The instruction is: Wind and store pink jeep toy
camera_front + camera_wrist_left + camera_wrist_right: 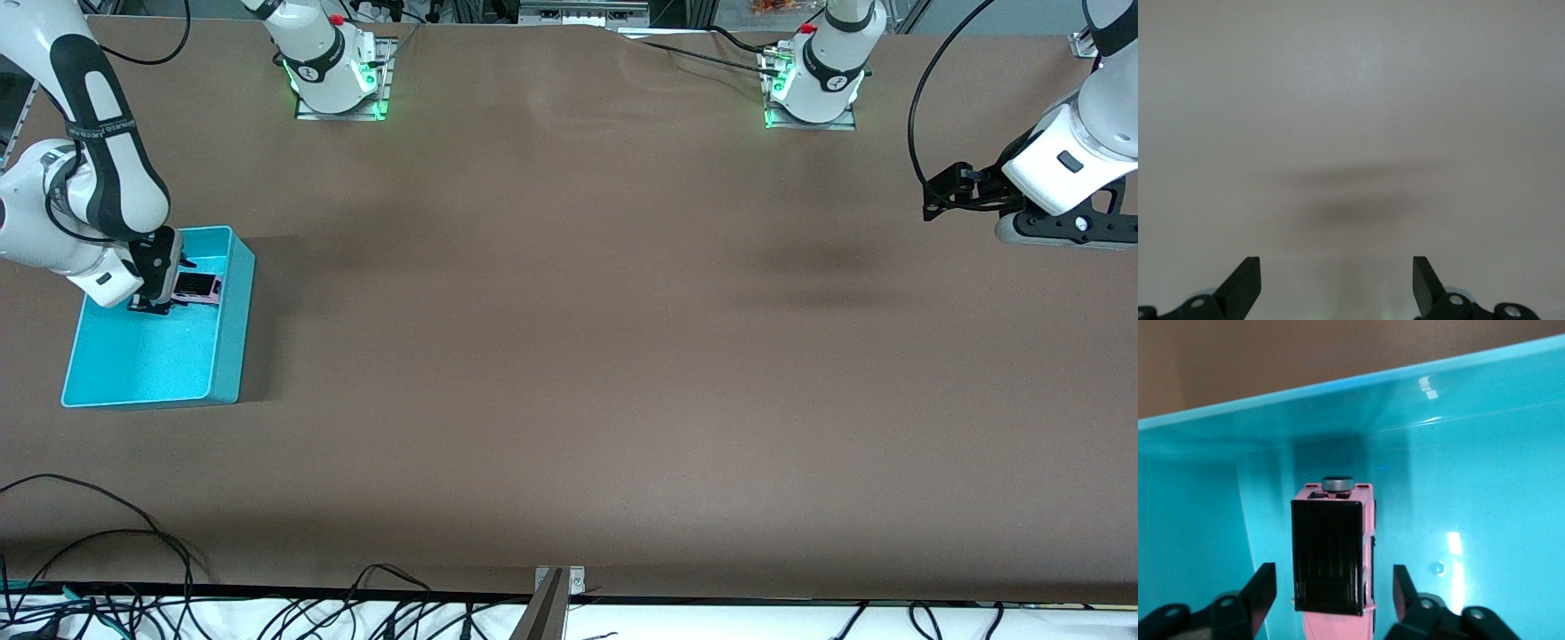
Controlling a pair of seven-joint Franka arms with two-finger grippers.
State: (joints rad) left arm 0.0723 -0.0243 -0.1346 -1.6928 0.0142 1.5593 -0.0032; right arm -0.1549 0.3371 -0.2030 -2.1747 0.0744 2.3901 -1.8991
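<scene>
The brown table [569, 356] spans the whole front view. At the right arm's end of it sits the turquoise bin [227, 356]. The left gripper [929, 197] waits over bare table at the left arm's end, its fingers [1245, 283] spread apart with nothing between them. The right gripper [160, 298] is down inside the bin, its fingers [1261, 590] apart on either side of the pink jeep toy [1335, 553] without touching it. The jeep rests on the bin's floor, near the wall farthest from the front camera
</scene>
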